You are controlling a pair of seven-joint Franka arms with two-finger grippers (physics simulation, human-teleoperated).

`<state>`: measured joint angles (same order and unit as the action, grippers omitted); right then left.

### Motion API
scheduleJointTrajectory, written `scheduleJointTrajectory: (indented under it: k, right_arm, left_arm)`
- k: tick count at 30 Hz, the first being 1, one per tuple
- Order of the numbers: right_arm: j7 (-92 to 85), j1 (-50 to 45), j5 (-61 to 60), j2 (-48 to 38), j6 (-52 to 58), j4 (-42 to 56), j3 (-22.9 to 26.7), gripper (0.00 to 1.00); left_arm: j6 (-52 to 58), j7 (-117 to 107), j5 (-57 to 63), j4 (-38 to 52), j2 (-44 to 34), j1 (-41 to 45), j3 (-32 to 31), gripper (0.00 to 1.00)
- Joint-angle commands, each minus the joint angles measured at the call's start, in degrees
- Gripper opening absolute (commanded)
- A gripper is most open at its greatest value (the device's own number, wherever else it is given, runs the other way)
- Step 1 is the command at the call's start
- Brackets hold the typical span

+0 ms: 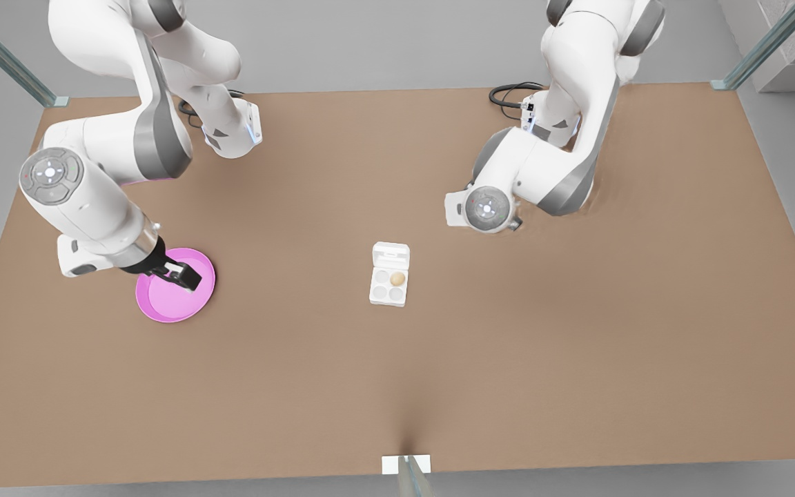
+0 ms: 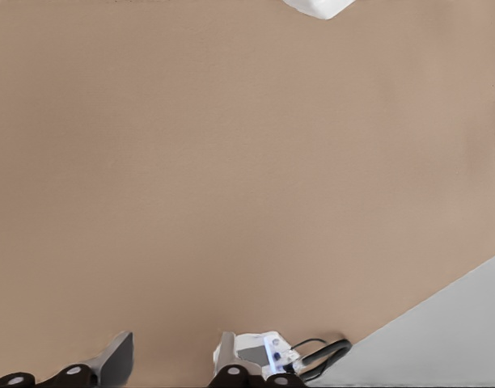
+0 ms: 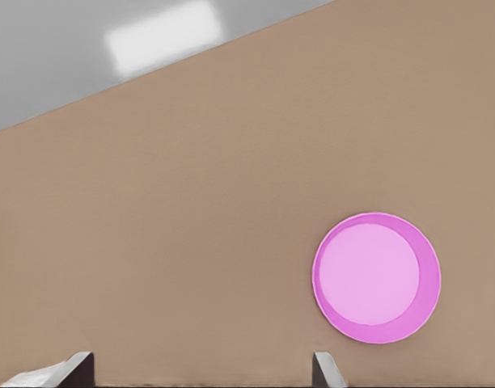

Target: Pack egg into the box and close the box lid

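Note:
The white box (image 1: pixel 388 286) lies mid-table with its tray of four cups facing up. The tan egg (image 1: pixel 397 278) rests in the back cup on the front view's right. The box lid (image 1: pixel 391 255) lies open and flat behind the tray. My right gripper (image 1: pixel 180 275) hangs open over the pink plate at the front view's left, far from the box; in the right wrist view its fingers (image 3: pixel 79 368) are wide apart with nothing between them. My left gripper (image 2: pixel 171 360) is open and empty; its folded arm (image 1: pixel 487 207) waits behind the box on the front view's right.
A round pink plate (image 1: pixel 163 300) (image 3: pixel 375 279) sits bare on the brown table (image 1: pixel 577 345). The left arm's base and black cable (image 2: pixel 320 352) lie near the table's back edge. Glass posts (image 1: pixel 411 476) stand at the table's edges.

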<state>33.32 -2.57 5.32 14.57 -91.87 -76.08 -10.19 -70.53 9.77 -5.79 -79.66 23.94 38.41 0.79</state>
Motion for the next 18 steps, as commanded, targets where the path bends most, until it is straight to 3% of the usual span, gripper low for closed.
scheduleJointTrajectory:
  k: [1,5,10,18]
  right_arm:
    - [-29.01,0.10,-0.93,0.02,9.42,0.14,0.00,1.00]
    - [-29.10,0.19,-1.10,0.02,9.42,0.14,0.00,1.00]
    - [-29.10,0.54,-1.10,0.02,9.42,0.14,0.00,1.00]
    - [-29.19,1.16,-2.86,0.02,9.60,0.14,0.00,1.00]
  left_arm:
    - [-2.94,-42.01,-13.55,0.03,1.99,6.23,0.09,0.21]
    - [-23.42,-54.15,-15.40,0.03,9.63,12.39,0.09,0.21]
    - [-49.00,-60.13,-13.46,-0.06,16.76,12.21,1.14,0.21]
    - [-48.13,-59.86,-9.68,-3.14,17.55,12.65,1.23,0.21]
